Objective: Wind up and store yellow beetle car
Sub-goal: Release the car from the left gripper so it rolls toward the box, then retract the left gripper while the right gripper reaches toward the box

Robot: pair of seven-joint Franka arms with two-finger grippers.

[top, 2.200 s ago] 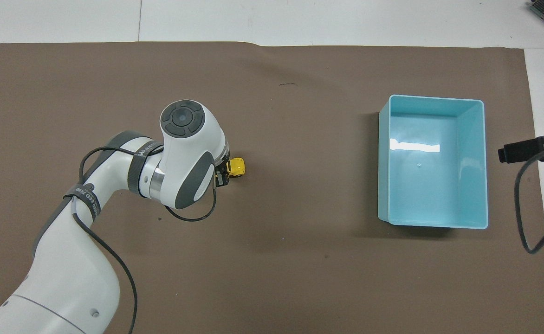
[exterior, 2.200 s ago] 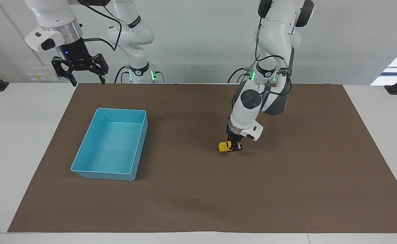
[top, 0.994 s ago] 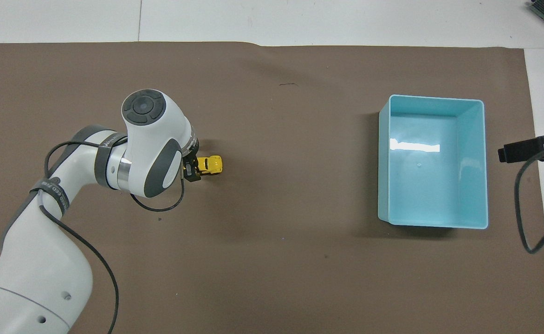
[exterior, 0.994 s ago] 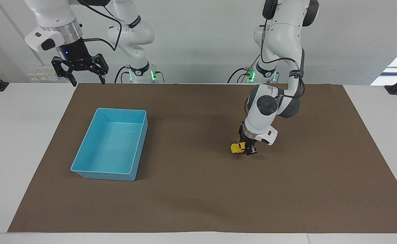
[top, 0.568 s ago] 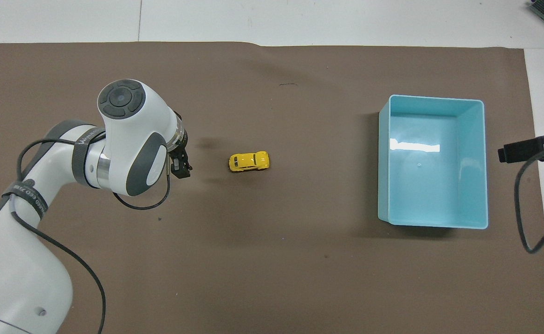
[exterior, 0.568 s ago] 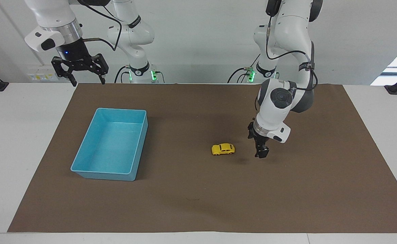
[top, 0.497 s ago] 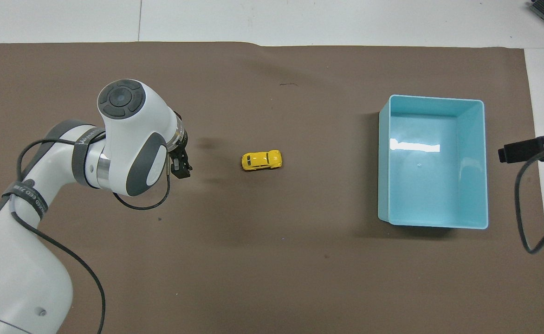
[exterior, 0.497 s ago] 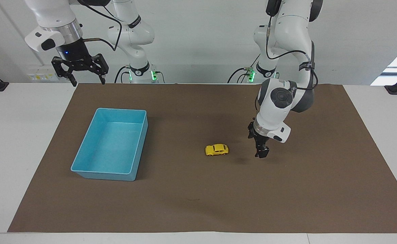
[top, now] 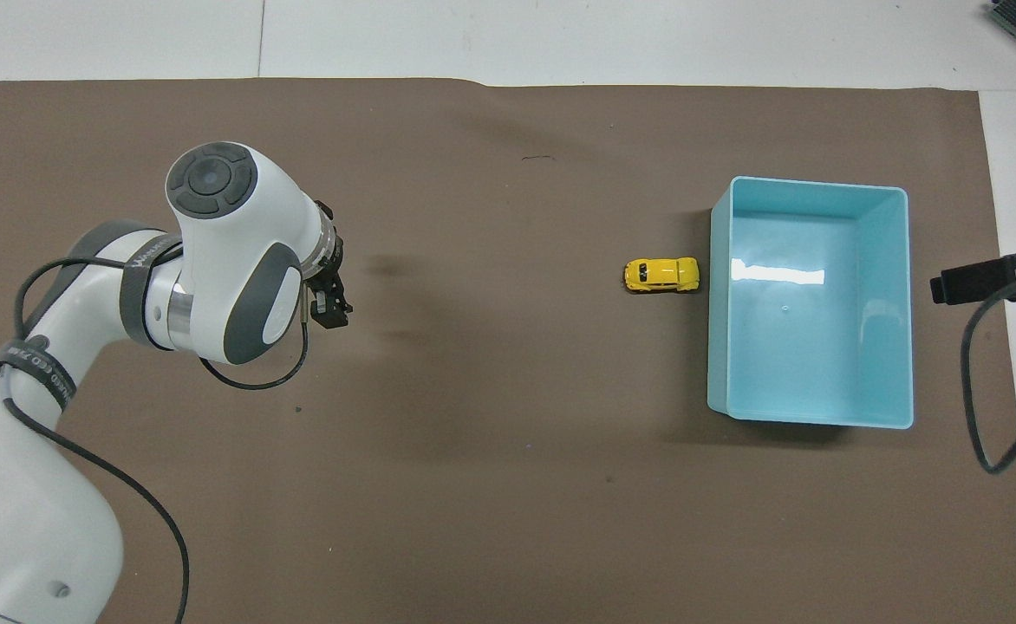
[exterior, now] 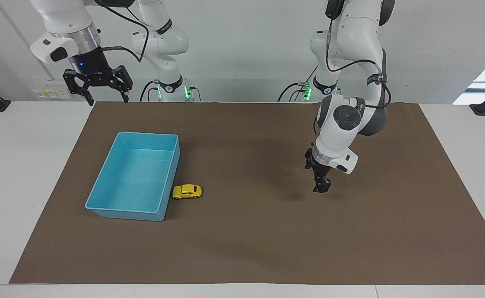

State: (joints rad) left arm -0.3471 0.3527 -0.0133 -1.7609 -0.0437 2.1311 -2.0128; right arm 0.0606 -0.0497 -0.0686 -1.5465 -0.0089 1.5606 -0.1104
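Against the blue bin [exterior: 166, 187] sits the car [exterior: 187, 191] | left fingers [exterior: 321, 185] apart, right fingers [exterior: 97, 85] apart, waiting | winding looks done; next I grab it, bin it.

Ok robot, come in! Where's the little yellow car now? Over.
Left gripper open, empty, over the mat. Right gripper open, waiting near its base. Yellow beetle car on mat against the blue bin, not inside. Nothing in the way.
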